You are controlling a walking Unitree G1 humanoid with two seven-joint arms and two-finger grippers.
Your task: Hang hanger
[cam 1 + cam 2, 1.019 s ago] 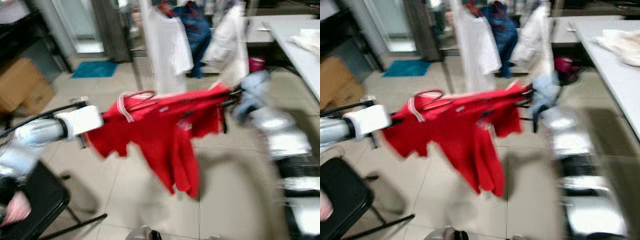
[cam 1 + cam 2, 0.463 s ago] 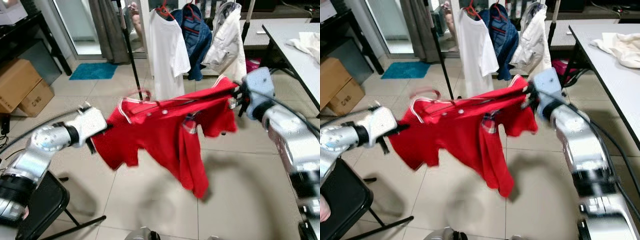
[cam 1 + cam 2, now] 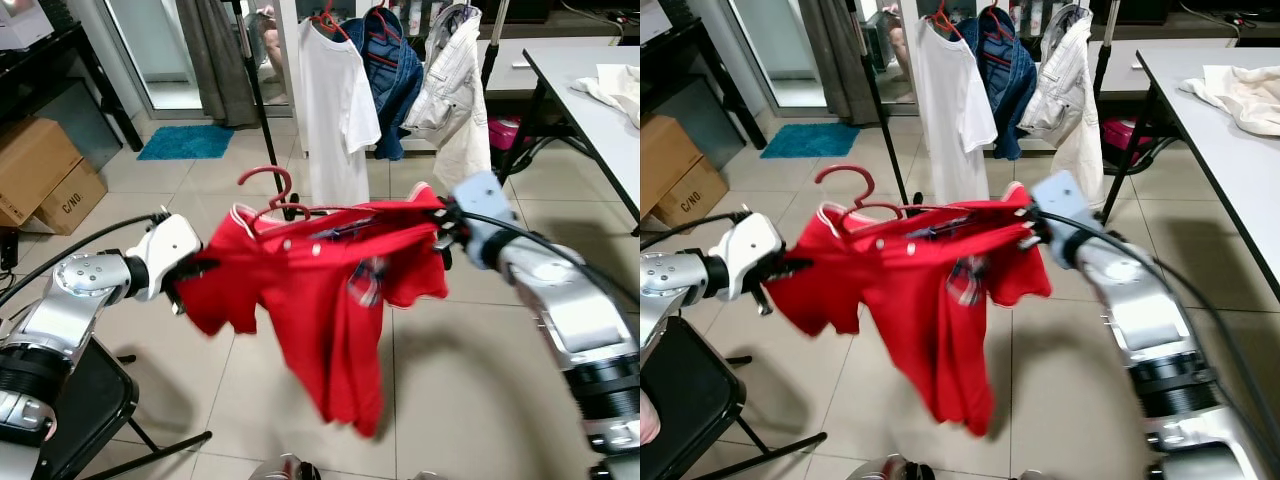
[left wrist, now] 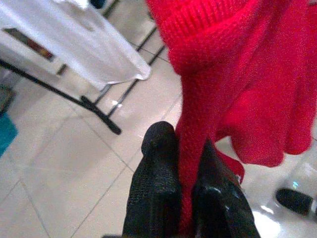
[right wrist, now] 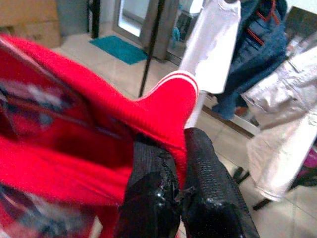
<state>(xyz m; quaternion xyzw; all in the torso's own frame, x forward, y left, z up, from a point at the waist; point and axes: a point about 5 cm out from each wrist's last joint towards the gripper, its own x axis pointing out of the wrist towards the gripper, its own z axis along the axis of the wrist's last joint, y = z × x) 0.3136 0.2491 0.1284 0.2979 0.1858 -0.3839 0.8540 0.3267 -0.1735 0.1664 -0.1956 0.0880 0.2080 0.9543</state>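
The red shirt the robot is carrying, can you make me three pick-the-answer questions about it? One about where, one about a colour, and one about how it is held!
1. Where is the red shirt?
A. on the grey table
B. in the air between the two grippers
C. on the floor

2. What colour is the hanger hook at its collar?
A. red
B. blue
C. white

3. How is the left gripper?
A. wide open
B. shut on a box
C. shut on the shirt's cloth

Answers: 1 B, the left gripper and the right gripper each pinch one end; 2 A, the hook is red like the shirt; 3 C, the fingers squeeze red cloth.
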